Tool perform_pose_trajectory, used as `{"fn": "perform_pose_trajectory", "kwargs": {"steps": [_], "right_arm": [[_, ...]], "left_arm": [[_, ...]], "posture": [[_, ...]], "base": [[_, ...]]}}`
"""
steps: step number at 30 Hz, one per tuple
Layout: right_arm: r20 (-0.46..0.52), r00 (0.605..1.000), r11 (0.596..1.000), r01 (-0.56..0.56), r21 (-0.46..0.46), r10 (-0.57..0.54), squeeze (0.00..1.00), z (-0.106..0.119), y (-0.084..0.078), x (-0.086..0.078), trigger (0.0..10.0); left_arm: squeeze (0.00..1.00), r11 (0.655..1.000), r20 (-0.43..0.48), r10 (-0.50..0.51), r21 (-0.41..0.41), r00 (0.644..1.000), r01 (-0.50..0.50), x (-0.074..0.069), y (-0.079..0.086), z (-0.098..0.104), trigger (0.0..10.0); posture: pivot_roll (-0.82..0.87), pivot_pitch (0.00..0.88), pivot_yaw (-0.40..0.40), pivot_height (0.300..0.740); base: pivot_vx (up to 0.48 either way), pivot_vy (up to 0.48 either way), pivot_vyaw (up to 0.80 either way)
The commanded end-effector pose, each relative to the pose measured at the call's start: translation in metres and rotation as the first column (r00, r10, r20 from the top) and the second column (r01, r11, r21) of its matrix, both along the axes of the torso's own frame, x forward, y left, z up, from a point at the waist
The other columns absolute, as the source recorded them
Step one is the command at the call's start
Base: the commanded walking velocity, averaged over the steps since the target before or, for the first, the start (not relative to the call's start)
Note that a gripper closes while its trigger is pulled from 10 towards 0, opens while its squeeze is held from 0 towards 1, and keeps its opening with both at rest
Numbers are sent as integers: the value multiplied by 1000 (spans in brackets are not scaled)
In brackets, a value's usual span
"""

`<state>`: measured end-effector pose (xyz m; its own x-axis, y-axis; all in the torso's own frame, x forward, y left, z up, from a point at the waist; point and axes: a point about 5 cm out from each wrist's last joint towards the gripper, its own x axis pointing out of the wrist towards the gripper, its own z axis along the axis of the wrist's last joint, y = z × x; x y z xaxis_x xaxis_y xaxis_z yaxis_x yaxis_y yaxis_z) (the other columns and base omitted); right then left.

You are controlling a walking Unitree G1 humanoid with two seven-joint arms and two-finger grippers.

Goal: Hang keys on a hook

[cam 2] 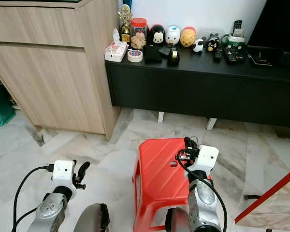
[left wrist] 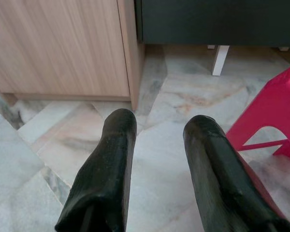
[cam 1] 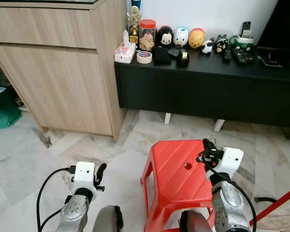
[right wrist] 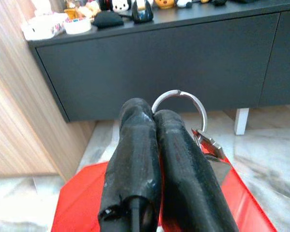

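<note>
My right gripper [right wrist: 152,113] is shut on a silver key ring [right wrist: 183,99], with keys [right wrist: 210,150] hanging beside its fingers. It hovers over the red plastic stool [cam 1: 176,176], seen as the right gripper [cam 1: 206,146] in the left eye view, raised above the stool's top. My left gripper [left wrist: 154,128] is open with nothing between its fingers, high above the marble floor; the left gripper [cam 1: 101,171] sits to the left of the stool. I see no hook in any view.
A black low cabinet [cam 1: 203,82] stands ahead, carrying toys, a jar [cam 1: 147,35], tape [cam 1: 144,57] and remotes. A wooden cupboard [cam 1: 63,72] is at the left. A red bar [cam 1: 278,203] slants at the lower right. A green bag [cam 1: 2,108] lies far left.
</note>
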<state>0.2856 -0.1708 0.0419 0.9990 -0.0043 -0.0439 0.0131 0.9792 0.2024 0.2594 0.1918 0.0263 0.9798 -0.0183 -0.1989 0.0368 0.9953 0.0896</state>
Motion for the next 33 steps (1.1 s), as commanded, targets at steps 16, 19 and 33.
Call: {"fn": "perform_pose_trajectory", "kwargs": {"steps": [16, 19, 33], "right_arm": [[1, 1000, 999, 9, -44, -9, 0, 2, -2, 1, 10000], [-2, 1000, 999, 14, -46, -15, 0, 1, -2, 2, 10000], [-51, 998, 997, 27, -68, -30, 0, -5, -1, 2, 10000]], "left_arm": [[0, 1000, -3, -1, 30, 1000, 1, 0, 9, -3, 10000], [0, 998, -30, 50, 48, 998, -48, -2, 27, -7, 10000], [0, 986, -211, 148, 101, 966, -129, -40, 59, -45, 10000]], "posture": [[10, 0, -28, 718], [15, 0, -27, 738], [17, 0, -26, 740]], "base": [[0, 0, 0], [0, 0, 0], [0, 0, 0]]}}
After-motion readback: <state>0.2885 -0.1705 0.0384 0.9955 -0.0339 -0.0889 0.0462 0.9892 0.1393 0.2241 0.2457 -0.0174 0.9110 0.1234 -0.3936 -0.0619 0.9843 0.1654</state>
